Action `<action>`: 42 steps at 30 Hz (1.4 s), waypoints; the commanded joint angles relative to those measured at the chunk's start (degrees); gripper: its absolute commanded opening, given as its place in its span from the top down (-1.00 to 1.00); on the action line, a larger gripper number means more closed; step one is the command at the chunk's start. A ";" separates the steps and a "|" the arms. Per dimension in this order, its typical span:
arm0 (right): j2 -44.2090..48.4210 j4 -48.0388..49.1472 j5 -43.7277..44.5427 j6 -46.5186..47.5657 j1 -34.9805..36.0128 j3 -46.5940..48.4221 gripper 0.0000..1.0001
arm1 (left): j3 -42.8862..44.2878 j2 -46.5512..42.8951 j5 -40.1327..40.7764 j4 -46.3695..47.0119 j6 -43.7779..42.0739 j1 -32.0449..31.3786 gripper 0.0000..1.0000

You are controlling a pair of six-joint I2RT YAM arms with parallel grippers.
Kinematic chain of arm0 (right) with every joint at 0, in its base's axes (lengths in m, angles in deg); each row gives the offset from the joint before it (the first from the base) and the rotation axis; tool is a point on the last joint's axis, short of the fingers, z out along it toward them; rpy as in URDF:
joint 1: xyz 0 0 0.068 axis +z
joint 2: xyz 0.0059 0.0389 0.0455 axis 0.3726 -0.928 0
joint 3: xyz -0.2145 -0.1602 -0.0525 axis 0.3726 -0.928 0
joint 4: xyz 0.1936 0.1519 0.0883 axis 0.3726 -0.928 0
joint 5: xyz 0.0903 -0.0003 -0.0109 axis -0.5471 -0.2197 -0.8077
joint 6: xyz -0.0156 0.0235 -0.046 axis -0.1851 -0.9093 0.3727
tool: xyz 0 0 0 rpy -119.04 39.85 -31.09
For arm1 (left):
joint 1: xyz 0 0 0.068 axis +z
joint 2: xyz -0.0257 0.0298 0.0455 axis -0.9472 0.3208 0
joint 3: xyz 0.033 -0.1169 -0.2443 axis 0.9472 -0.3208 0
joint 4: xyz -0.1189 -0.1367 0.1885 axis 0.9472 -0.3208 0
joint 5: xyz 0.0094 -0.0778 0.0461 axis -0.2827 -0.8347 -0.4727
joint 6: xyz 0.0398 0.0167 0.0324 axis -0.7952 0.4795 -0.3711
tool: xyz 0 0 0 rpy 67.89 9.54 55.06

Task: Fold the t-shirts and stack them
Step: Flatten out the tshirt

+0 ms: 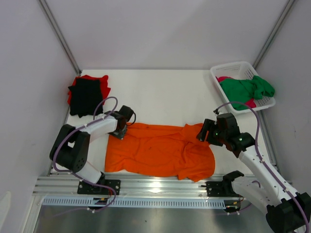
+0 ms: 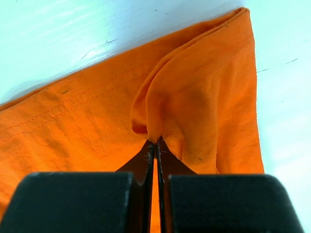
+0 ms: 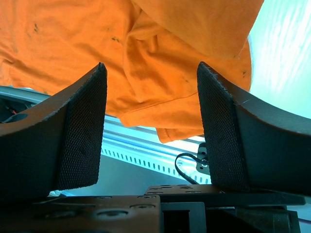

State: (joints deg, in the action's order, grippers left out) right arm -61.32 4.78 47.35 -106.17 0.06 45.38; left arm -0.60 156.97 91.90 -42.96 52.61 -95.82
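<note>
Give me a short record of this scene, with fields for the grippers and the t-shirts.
left gripper: shut on an edge fold of the orange t-shirt
right gripper: open, over the shirt's right edge, holding nothing
orange t-shirt: spread, rumpled, table centre
far left: black t-shirt on red t-shirt
basket, far right: green t-shirt, pink t-shirt

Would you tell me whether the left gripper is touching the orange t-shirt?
Touching. The left wrist view shows the left gripper shut, pinching a fold of the orange t-shirt.

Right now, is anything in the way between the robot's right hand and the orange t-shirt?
No, nothing visible. The open right hand hangs at the right end of the orange t-shirt, and nothing shows between them.
</note>
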 commanded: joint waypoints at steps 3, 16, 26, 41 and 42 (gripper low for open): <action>0.54 1.14 0.72 -0.41 -0.14 2.36 -0.41 | 1.15 -2.94 -0.17 0.62 -3.40 -0.07 0.99; -0.78 5.80 0.80 -1.99 -0.05 0.42 -0.41 | 20.03 -2.69 5.71 -0.79 -22.37 0.63 0.99; -3.33 10.46 2.56 -4.98 0.04 0.07 -0.42 | 33.84 6.01 4.93 -0.52 -32.40 3.35 0.99; -20.10 12.76 21.18 -26.86 0.39 2.26 -0.41 | 34.82 11.74 -1.05 -0.79 -34.52 4.58 0.99; -21.42 12.84 22.41 -27.13 0.30 2.97 -0.40 | 34.38 11.47 -0.97 -0.61 -35.04 4.76 0.99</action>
State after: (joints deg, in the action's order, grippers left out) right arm -79.57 16.67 60.68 -127.33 0.21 45.42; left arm 34.87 169.36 91.44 -44.40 19.87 -91.78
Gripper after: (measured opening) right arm 0.707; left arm 0.008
